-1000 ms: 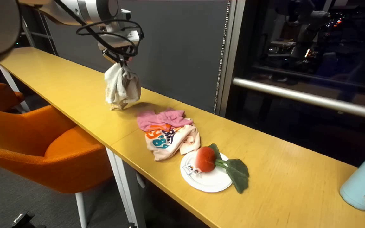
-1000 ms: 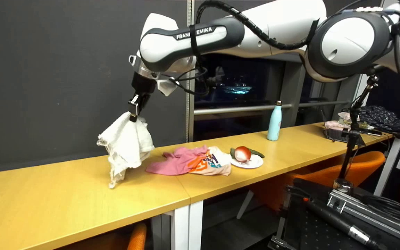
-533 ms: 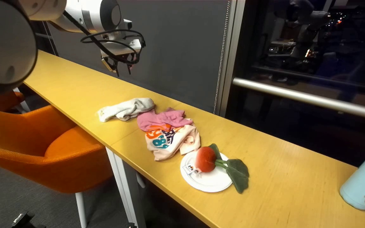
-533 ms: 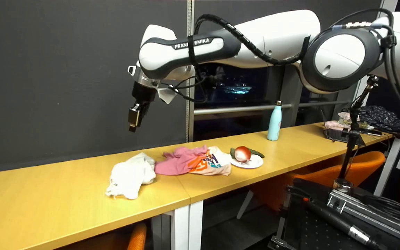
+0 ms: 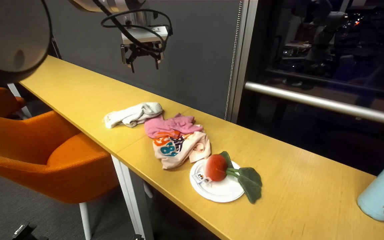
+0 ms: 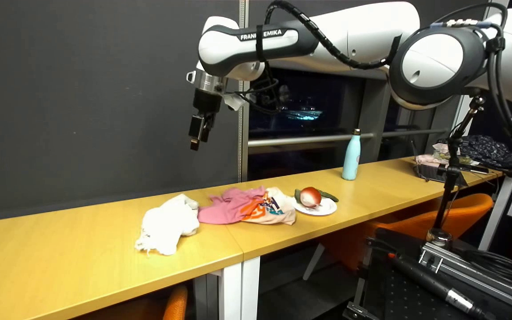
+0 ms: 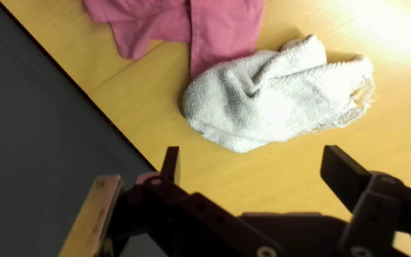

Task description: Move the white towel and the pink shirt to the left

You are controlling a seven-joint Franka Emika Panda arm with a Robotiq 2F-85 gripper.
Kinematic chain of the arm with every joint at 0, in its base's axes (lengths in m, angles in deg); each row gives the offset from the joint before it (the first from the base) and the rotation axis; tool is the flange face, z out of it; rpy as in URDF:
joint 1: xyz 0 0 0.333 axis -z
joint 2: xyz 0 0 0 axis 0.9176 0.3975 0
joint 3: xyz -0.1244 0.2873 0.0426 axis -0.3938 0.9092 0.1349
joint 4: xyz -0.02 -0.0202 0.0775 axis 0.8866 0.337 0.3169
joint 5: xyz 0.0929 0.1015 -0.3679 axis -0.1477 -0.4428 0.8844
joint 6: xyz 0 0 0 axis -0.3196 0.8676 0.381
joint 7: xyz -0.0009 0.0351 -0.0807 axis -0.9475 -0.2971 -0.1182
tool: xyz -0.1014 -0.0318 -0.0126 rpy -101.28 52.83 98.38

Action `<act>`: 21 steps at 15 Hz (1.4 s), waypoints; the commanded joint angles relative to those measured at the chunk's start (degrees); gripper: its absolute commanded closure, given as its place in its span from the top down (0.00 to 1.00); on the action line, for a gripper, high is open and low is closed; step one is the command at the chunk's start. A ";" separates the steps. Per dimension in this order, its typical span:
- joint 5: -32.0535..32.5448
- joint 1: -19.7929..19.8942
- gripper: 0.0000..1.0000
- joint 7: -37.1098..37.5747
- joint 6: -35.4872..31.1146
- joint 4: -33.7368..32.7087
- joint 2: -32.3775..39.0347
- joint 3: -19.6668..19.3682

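The white towel (image 5: pixel 135 113) (image 6: pixel 167 226) lies crumpled on the table in both exterior views. In the wrist view this towel (image 7: pixel 273 103) meets the pink shirt (image 7: pixel 223 32), partly covering its near edge. The shirt (image 5: pixel 172 126) (image 6: pixel 229 206) continues into a pale part with orange and blue print; whether that is one garment I cannot tell. High above the cloths, clear of the table, hangs my gripper (image 5: pixel 145 69) (image 6: pixel 199 143). Its fingers stand wide apart in the wrist view, and only table shows between the gripper's tips (image 7: pixel 251 157).
A white plate (image 5: pixel 223 195) with a toy radish (image 5: pixel 216 167) sits beside the shirt's pale end. Farther along the table (image 5: pixel 298 186) stands a light blue bottle (image 6: pixel 351 158). A dark grey wall panel (image 6: pixel 105 111) borders the table's back, and an orange chair (image 5: pixel 78 153) its front.
The gripper has opened and let go of the towel, which has dropped onto the table against the shirt. The arm has since risen and shifted toward the bottle's side.
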 commanded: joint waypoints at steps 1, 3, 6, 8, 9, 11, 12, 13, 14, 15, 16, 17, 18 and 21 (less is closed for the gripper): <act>-0.01 2.29 1.00 -1.61 2.68 3.17 -0.21 -0.19; 0.25 3.04 1.00 -1.57 2.49 5.49 0.89 -0.35; 1.59 3.00 1.00 -0.49 3.49 9.33 1.91 -1.86; 3.05 2.34 1.00 0.75 2.95 11.56 3.00 -3.76; 4.06 2.07 1.00 1.45 2.60 12.40 3.40 -4.73; 6.86 1.33 1.00 4.53 -1.05 13.68 5.10 -7.48; 8.06 1.00 1.00 6.30 -3.06 14.08 5.68 -8.56; 8.87 0.88 1.00 7.66 -4.62 14.49 6.12 -9.22; 9.48 0.60 1.00 9.00 -6.17 14.88 6.52 -9.81; 10.04 0.29 1.00 10.31 -7.52 15.11 7.05 -10.36; 10.34 0.10 1.00 11.44 -8.82 15.55 7.26 -10.82; 10.42 -0.18 0.75 12.62 -10.02 16.02 7.22 -11.05; 10.71 -0.50 0.74 13.62 -10.81 16.40 7.06 -11.41; 11.29 -1.61 0.51 15.77 -12.14 17.66 5.53 -12.20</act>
